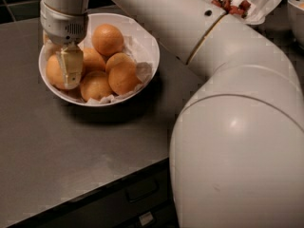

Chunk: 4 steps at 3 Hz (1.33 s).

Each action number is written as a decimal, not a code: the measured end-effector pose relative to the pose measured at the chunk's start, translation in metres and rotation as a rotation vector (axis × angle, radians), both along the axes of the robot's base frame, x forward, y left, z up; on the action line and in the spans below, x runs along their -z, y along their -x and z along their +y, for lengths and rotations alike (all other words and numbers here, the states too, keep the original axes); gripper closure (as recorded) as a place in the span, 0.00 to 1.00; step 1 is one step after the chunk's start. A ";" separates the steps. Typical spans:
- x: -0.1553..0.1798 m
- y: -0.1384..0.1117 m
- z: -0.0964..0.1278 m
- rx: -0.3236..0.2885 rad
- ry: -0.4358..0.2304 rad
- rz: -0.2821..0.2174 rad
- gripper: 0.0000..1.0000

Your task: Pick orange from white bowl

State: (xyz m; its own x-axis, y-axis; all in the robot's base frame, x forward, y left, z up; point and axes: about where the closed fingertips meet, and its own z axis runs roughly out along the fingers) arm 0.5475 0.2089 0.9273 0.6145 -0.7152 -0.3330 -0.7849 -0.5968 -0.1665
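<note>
My gripper [70, 76] is down inside the white bowl [151, 44], at its left side, pressed against the orange [52, 73] that lies against the bowl's left wall. The gripper is partly open, not closed around it. What I see of its tip is a pale yellowish, slightly translucent flat pad under a grey ribbed wrist collar [61, 26].

The orange is round, dimpled and a touch paler than its neighbours, and the gripper hides part of it. Five deeper-coloured oranges [108, 39] crowd the rest of the bowl, one at the back and four touching each other through the middle and front (a tight pack). Crumpled white paper [143, 71] lines the glossy, shallow bowl and shows at its right side.

The bowl sits on a dark grey matte tabletop [71, 151], with a dark drawer front [140, 189] below the edge. Well behind and to the right of the bowl is a paper-lined container of red berries [232, 4].

The arm [242, 165] is smooth white plastic. It comes from a big rounded joint right of the bowl, runs up and across behind it, then drops straight down at the wrist.
</note>
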 end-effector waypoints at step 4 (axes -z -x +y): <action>0.014 -0.011 -0.005 0.038 0.046 0.001 0.35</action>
